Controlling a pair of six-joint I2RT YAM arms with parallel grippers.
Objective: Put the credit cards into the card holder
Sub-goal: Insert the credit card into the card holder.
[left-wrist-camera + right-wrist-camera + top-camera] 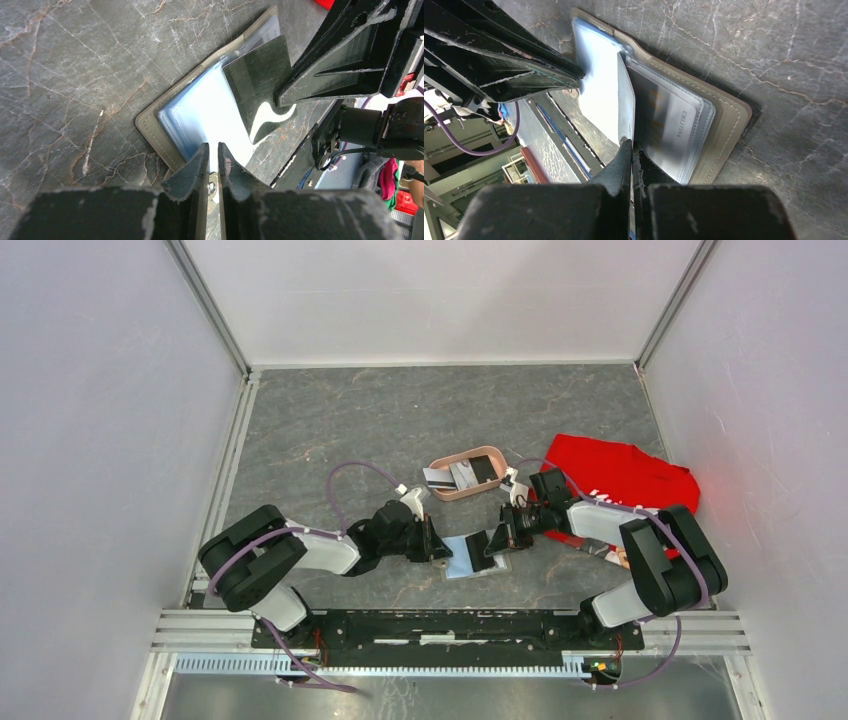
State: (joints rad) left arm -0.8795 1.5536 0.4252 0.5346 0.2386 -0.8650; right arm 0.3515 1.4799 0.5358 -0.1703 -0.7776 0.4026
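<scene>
Card holder (460, 562): it lies open on the worktop (400, 420) at lower centre of the top view, between the two grippers, olive cover down and pale clear sleeves facing up.
Left gripper (213, 152): the fingers are nearly together and pinched on the near edge of a pale sleeve leaf. It reaches in from the left of the top view, so you are pinning the holder with this arm.
Right gripper (630, 145): the fingers are closed tight. In the left wrist view its tip meets the right edge of the dark card (257, 85). It looks clamped on that card, though the contact itself is partly hidden.
Dark card, place: it lies over the upper right part of the holder in the left wrist view, one corner overlapping the sleeves and most of its face showing.
Key relation: the card sits right of the pinched sleeve, so your push runs right to left in the top view, toward the left gripper. The right arm carries it.
Step, by my judgement: you are feeding the card into a pocket, and it is not yet seated.
Around: the pink tray (452, 496) sits just above the holder in the top view, with more credit cards (462, 476) in it. A red cloth (625, 478) lies at the right.
In the way: the left fingertips sit close to the card's line of travel. Loose sleeve leaves could catch its leading edge.
</scene>
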